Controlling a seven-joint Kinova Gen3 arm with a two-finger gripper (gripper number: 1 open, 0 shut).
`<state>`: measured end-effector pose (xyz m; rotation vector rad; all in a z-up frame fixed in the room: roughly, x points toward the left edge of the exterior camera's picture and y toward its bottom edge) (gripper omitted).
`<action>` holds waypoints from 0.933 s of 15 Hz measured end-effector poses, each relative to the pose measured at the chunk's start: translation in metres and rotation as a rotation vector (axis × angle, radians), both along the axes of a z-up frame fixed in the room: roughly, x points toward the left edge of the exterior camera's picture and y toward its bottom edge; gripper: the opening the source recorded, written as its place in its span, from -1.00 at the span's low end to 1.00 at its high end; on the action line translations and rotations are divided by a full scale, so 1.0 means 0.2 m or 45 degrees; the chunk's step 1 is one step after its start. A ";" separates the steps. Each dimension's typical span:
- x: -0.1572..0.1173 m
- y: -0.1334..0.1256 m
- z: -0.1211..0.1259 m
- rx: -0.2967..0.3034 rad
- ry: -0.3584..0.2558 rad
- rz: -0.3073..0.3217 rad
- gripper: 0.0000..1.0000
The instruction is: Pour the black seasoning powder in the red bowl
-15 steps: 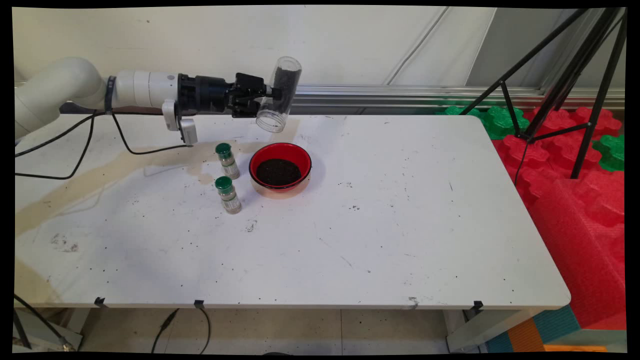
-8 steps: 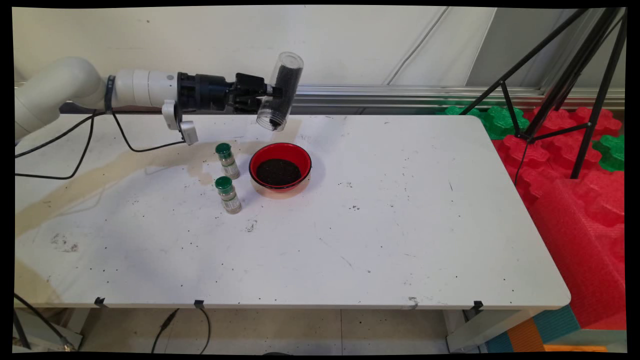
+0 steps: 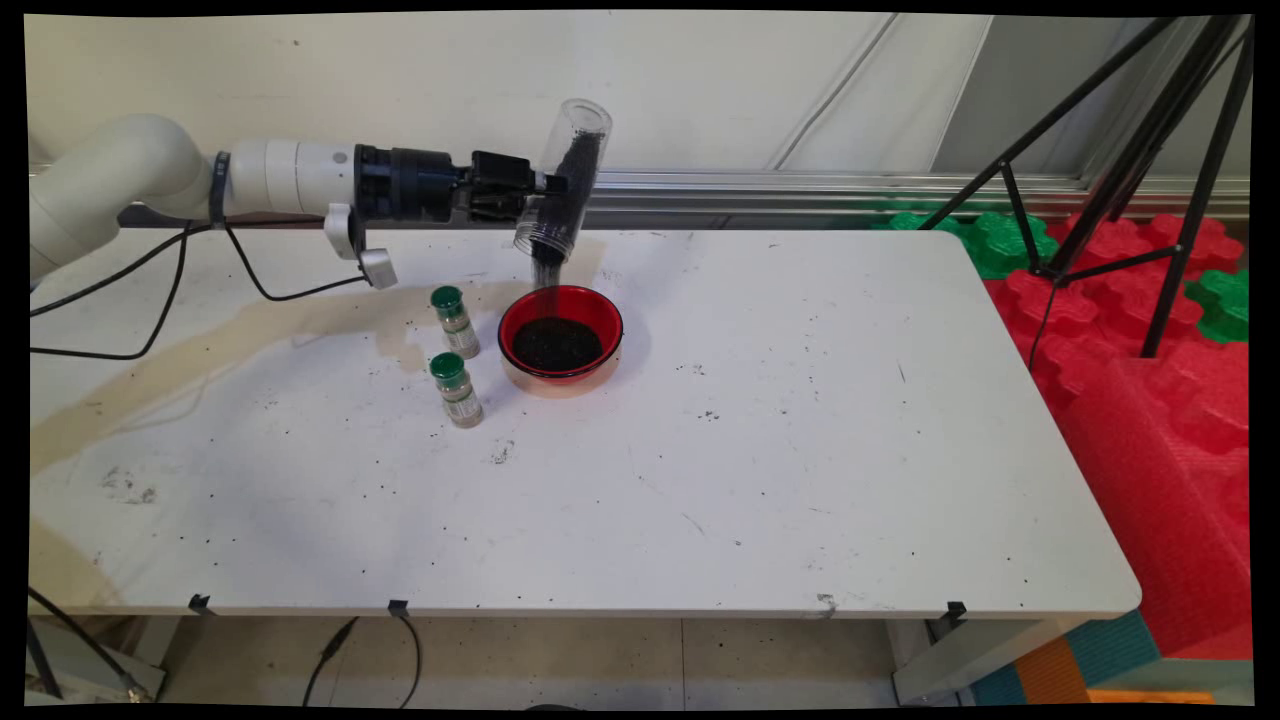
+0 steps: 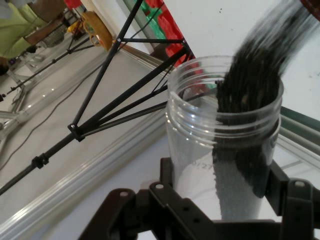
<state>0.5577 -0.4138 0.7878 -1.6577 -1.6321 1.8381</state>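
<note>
Grains now pour from jar point(image 3: 566, 178) into bowl point(image 3: 560, 338).

Clear jar point(image 4: 220, 150) clamped in black jaws, dark grains point(image 4: 250, 100) streaming from its threaded mouth, tripod point(image 4: 125, 95) behind

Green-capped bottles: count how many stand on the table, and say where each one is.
2. One green-capped bottle stands just left of the red bowl; the other stands nearer the camera, beside the bowl's front left. None appears hidden.

Main view overlooks the table point(image 3: 700, 480) from above; hand view close along pincer point(image 4: 220, 200).
</note>
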 end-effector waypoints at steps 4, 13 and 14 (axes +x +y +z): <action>-0.01 0.00 0.00 -0.034 -0.019 -0.015 -1.00; -0.01 0.01 0.00 -0.069 -0.043 -0.031 -1.00; -0.01 0.01 0.00 -0.071 -0.044 -0.032 -1.00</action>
